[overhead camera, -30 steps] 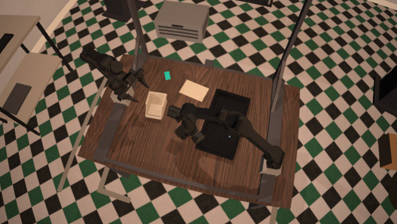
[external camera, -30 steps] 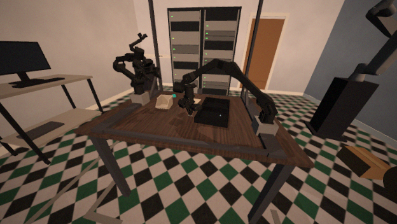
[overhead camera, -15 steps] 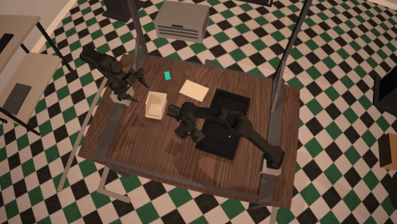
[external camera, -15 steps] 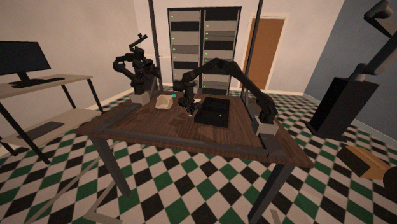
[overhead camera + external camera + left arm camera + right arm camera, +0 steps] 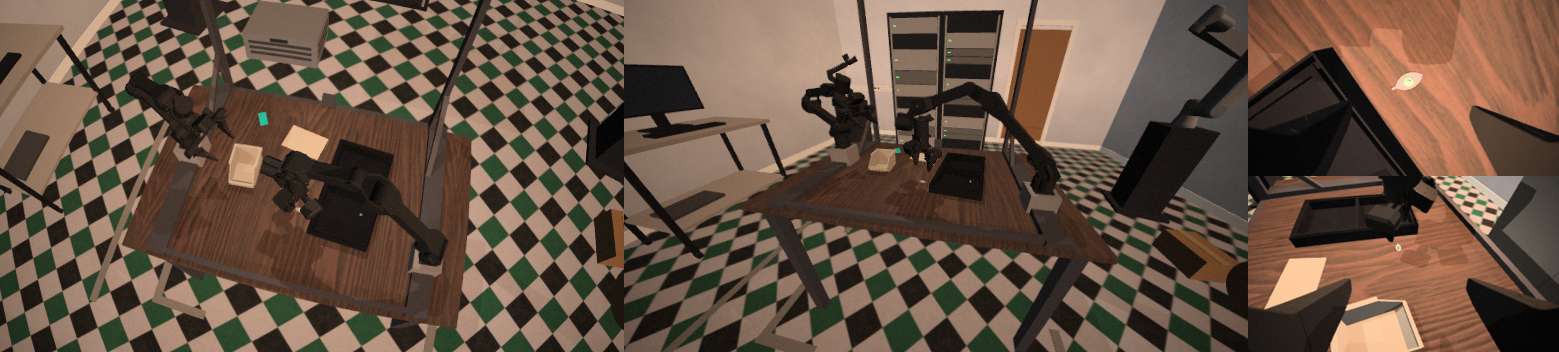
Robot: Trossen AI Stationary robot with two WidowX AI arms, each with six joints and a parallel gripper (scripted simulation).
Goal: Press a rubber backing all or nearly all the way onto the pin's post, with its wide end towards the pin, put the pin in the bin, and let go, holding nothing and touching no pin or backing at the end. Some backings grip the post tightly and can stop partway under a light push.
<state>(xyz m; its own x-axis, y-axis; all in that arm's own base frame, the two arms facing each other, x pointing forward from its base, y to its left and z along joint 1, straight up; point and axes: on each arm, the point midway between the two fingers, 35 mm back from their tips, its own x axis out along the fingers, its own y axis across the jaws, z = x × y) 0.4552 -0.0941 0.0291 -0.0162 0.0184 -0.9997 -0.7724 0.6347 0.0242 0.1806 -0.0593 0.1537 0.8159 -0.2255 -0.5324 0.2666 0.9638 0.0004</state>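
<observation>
The pin [image 5: 1408,82] is a cream leaf shape with a green round piece at its middle. It lies on the wooden table just beside the black tray [image 5: 1304,114]. My left gripper [image 5: 298,205] is open and hovers right above the pin, fingers spread to either side and not touching it. The pin also shows small in the right wrist view [image 5: 1397,247], below the left gripper [image 5: 1399,211]. The cream bin [image 5: 245,165] stands open to the left of the pin. My right gripper [image 5: 220,145] is open and empty, held above the table's far left side near the bin [image 5: 1377,327].
The black tray [image 5: 350,195] has two compartments, and a tiny pale dot [image 5: 360,214] lies in the nearer one. A cream card [image 5: 304,141] and a small teal piece [image 5: 263,118] lie behind the bin. Frame posts stand at the table's back corners.
</observation>
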